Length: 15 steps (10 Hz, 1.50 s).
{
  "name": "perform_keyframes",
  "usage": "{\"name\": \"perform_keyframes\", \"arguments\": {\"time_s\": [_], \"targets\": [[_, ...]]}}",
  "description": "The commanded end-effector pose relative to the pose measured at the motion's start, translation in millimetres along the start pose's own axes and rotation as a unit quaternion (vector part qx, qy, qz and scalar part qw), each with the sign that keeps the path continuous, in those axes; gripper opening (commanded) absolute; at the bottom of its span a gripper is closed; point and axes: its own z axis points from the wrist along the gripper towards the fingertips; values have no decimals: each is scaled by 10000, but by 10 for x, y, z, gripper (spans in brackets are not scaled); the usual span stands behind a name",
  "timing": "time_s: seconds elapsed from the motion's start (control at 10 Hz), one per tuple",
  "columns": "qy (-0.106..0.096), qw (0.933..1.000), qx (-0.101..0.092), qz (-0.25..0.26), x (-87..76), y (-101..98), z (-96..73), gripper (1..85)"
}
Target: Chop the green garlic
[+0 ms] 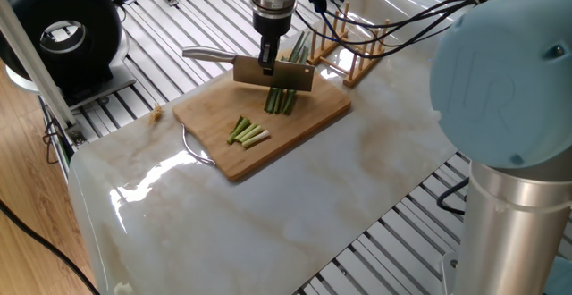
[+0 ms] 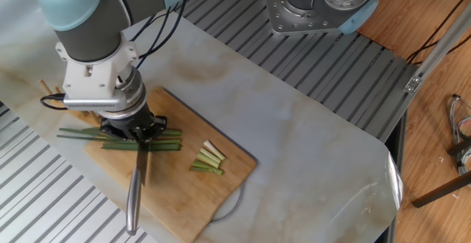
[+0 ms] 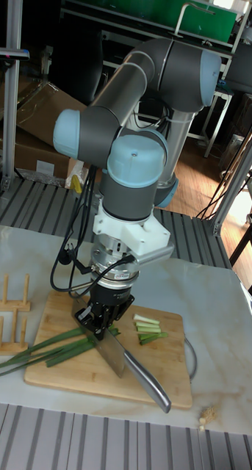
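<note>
My gripper (image 1: 267, 63) is shut on a cleaver-like knife (image 1: 273, 73), holding it by the top edge of the blade, near its middle. The blade lies crosswise over the long green garlic stalks (image 1: 284, 99) on the bamboo cutting board (image 1: 308, 121). I cannot tell whether the edge touches them. The dark leaves (image 3: 37, 351) trail off the board's edge. A few short pale-ended cut pieces (image 1: 248, 132) lie together on the board, apart from the blade. These pieces (image 2: 208, 159) sit toward the end of the board that has a wire handle. The gripper (image 3: 101, 323) covers the spot where blade and stalks meet.
A wooden peg rack (image 1: 357, 58) stands just beyond the board, close to the garlic leaves. A black round device (image 1: 63, 31) sits on the slatted bench at left. A small crumb (image 3: 205, 418) lies on the marble. My own base (image 2: 316, 7) is mounted at the far side.
</note>
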Motion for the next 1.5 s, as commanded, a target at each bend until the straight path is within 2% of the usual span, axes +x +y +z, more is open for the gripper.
{"name": "perform_keyframes", "arguments": {"time_s": [0.0,1.4], "targets": [[-67,9999,-34,81,24,-4,-2,13],[-75,10000,-8,42,141,-33,6,13]]}}
